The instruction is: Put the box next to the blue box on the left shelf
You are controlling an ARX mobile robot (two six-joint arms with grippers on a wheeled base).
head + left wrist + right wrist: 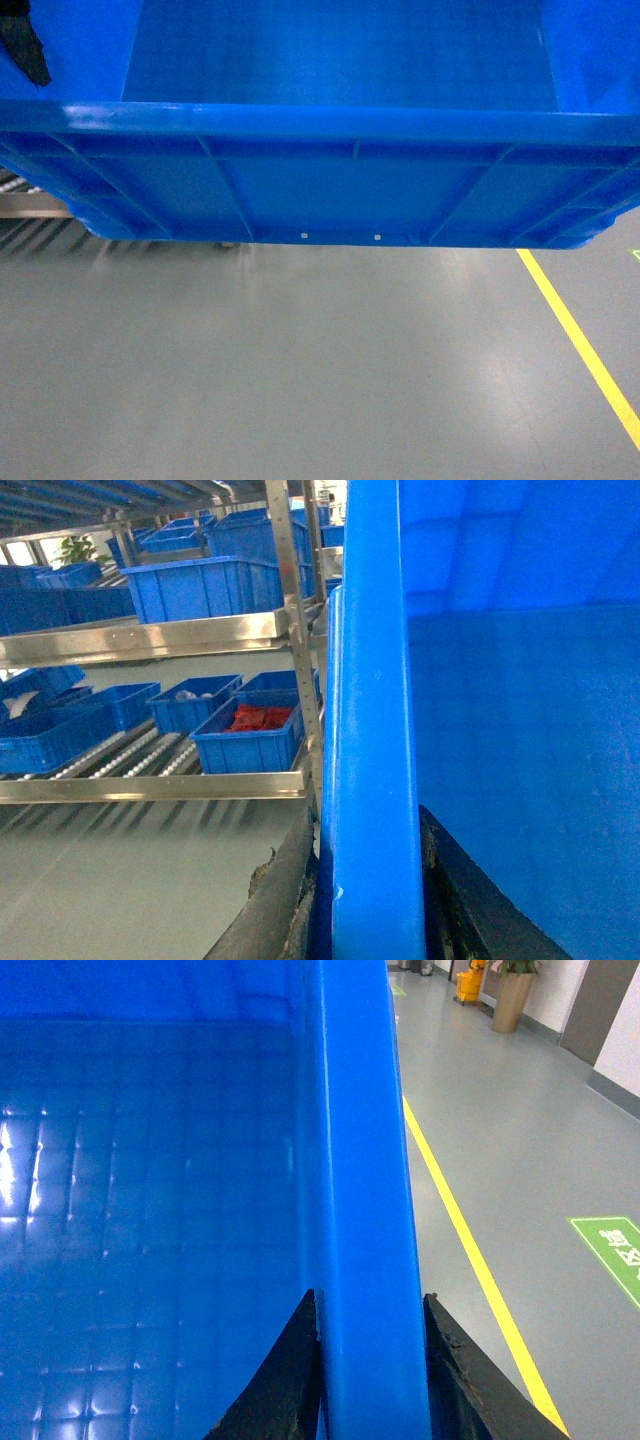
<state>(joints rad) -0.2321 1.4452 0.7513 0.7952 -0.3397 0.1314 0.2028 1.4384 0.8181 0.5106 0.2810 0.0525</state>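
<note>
Nearest you, the black fingers (280, 900) of your left gripper (370, 910) straddle the thick rim of the blue crate (350, 190), one outside the wall and one inside, clenched on it. Your right gripper (370, 1380) does the same on the crate's opposite rim, its fingers (285, 1380) pressed against either face of the wall. The crate hangs between them above the grey floor (300, 380), filling the top half of the head view, its ribbed side wall facing you and its inside bare. Right of the crate, a yellow line (580, 340) runs along the floor. Beyond the crate's left wall stands the roller rack (150, 780), silvery rails with white rollers on its deck. On that deck, just past the crate, sits a small blue bin with red contents (250, 735), with more blue bins (190, 702) behind and to its left, and larger ones (200, 585) on the level above.
</note>
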